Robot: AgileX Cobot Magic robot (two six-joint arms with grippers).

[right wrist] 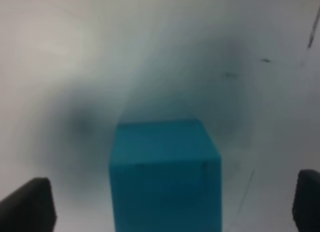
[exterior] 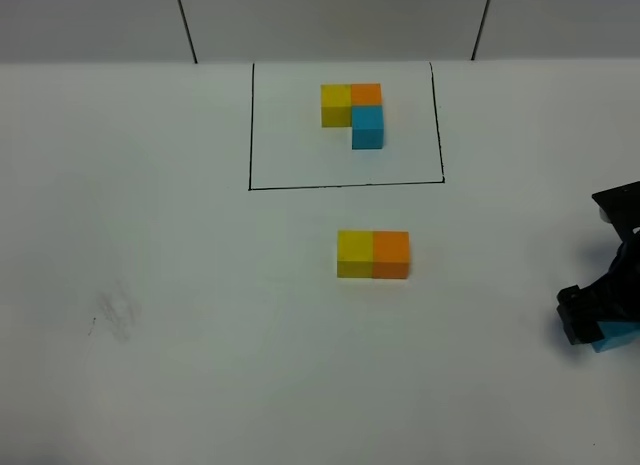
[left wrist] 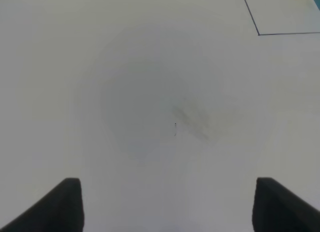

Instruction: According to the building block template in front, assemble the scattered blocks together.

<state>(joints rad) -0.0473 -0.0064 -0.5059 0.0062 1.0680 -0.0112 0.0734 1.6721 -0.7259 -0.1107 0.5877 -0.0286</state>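
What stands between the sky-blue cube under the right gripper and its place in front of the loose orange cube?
Nothing visible. Only bare white table lies between the matte sky-blue cube and the near side of the unframed orange cube.

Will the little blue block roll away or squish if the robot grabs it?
Probably no rolling: the small matte sky-blue cube has flat faces and sits flat on the white table. Its crisp edges suggest it is stiff, not squishy. A push would likely just slide it.
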